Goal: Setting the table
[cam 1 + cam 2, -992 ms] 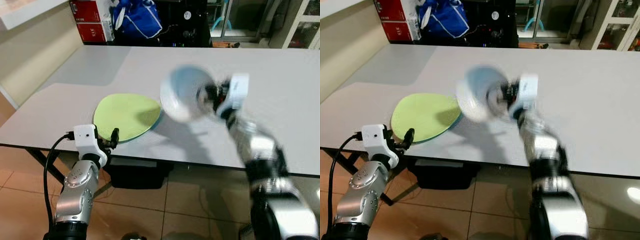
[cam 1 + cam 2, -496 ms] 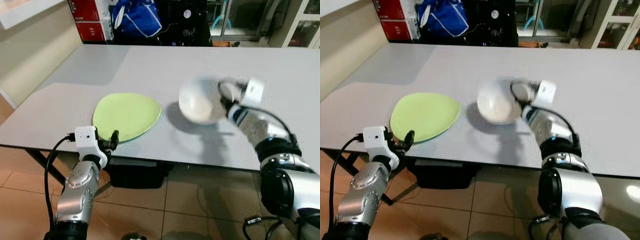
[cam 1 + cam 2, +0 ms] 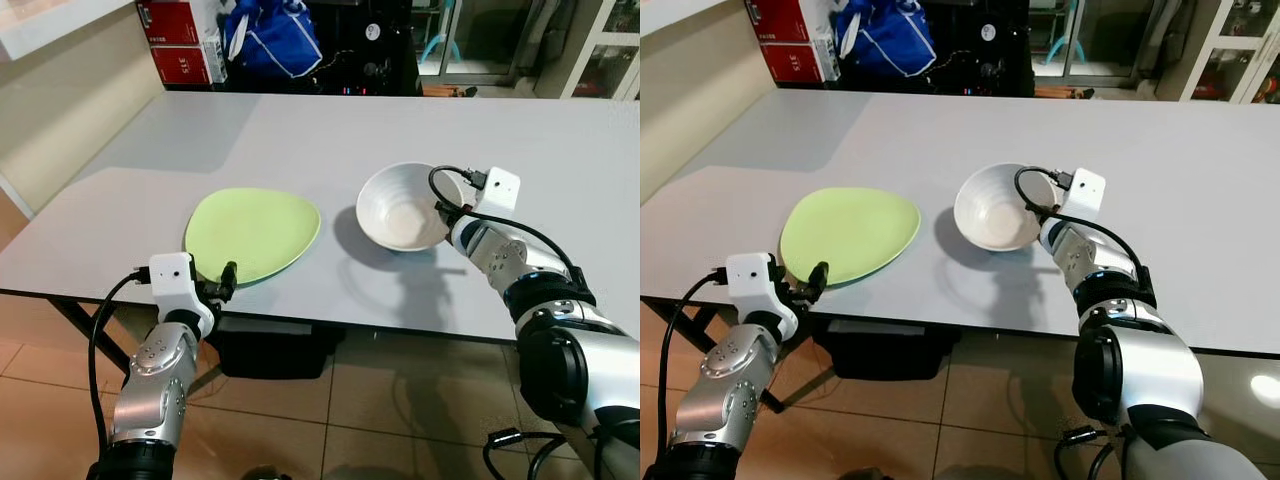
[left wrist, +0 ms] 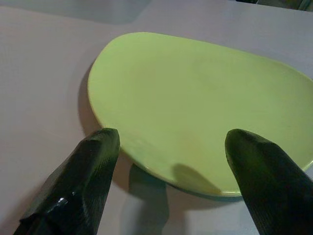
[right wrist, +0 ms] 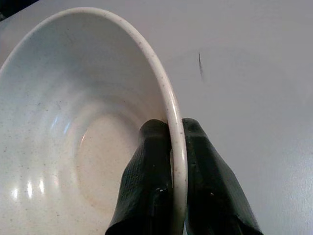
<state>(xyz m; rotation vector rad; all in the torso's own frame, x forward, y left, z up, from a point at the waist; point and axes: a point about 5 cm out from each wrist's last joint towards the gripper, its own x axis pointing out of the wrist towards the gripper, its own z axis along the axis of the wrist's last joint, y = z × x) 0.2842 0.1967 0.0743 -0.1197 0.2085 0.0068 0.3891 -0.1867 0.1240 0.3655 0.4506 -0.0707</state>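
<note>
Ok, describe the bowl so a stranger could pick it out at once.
On the long grey table, look near the front edge, just right of the flat green plate. The white bowl sits there, deep and round, its rim pinched by the right gripper.

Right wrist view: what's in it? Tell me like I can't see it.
Two black fingers pinch the rim of a white bowl, one finger inside the bowl and one outside. The bowl is empty, and a pale grey table stretches out beside it.
</note>
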